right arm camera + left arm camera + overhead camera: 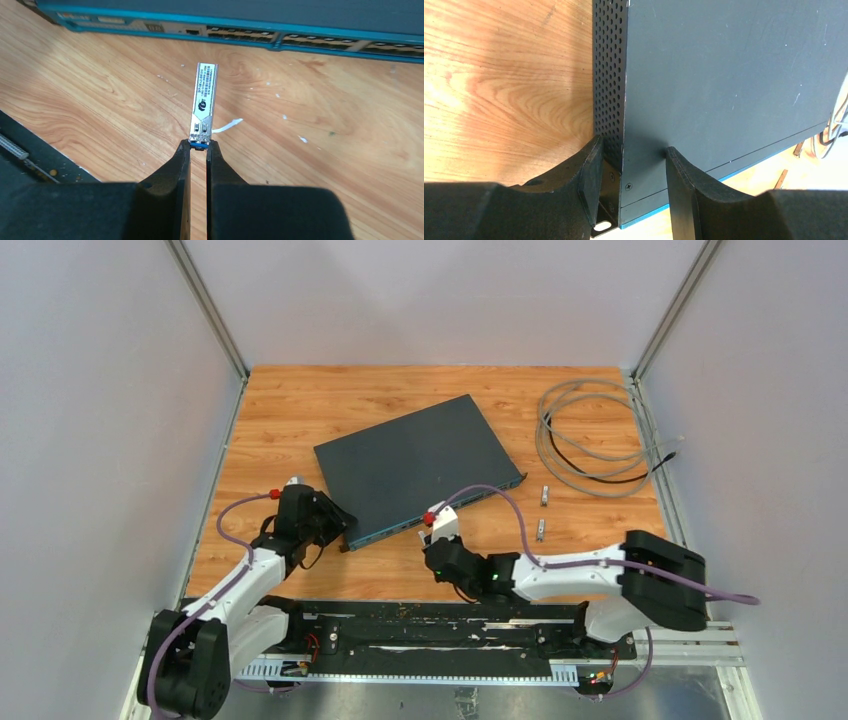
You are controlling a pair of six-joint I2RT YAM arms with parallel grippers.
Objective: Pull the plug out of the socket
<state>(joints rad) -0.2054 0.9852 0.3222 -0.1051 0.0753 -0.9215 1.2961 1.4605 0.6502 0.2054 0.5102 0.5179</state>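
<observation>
The dark network switch lies at an angle mid-table. Its teal front face with a row of sockets runs across the top of the right wrist view. My right gripper is shut on the blue end of a small silver plug. It holds the plug clear of the sockets, over the wood in front of the switch. My left gripper straddles the switch's near-left corner, one finger at the perforated side's mounting ear, the other on the top panel. In the top view the left gripper and right gripper sit at the switch's near edge.
A coil of grey cable lies at the back right. Two more small silver modules lie right of the switch. A white scrap lies under the plug. The black base rail runs along the near edge. Walls enclose three sides.
</observation>
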